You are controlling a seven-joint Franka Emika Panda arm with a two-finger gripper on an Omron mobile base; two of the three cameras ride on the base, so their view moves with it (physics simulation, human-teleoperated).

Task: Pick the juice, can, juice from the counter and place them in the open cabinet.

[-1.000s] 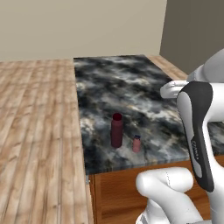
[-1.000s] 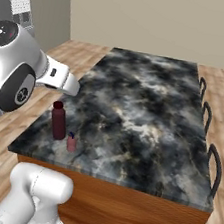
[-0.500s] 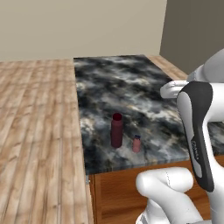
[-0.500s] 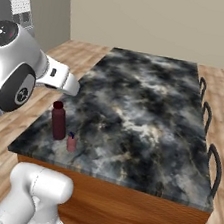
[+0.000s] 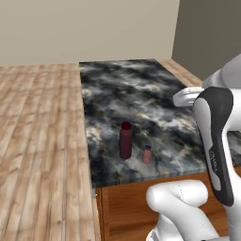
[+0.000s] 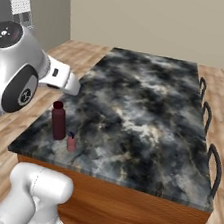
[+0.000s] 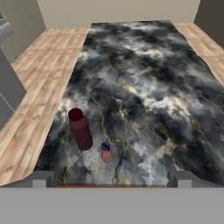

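Note:
Two juice bottles stand close together near the counter's [image 5: 136, 89] near left corner. One is a tall dark maroon juice bottle [image 5: 125, 140] [image 6: 58, 120] [image 7: 80, 128]. Just right of it is a short pink juice bottle [image 5: 147, 154] [image 6: 71, 142] [image 7: 106, 153] with a dark blue cap. In the hand view my gripper [image 7: 111, 180] hangs open and empty above the counter's near edge, well short of both bottles, with its fingertips [image 7: 42, 179] spread wide. The can and the cabinet are out of view.
The marbled counter [image 6: 146, 98] [image 7: 148, 83] stretches away from me over a brown wooden base [image 6: 135, 213]. Wood plank floor [image 5: 42, 141] lies to its left. Dark curved bars [image 6: 214, 161] line the counter's right side. A grey appliance [image 7: 8, 87] stands at the far left.

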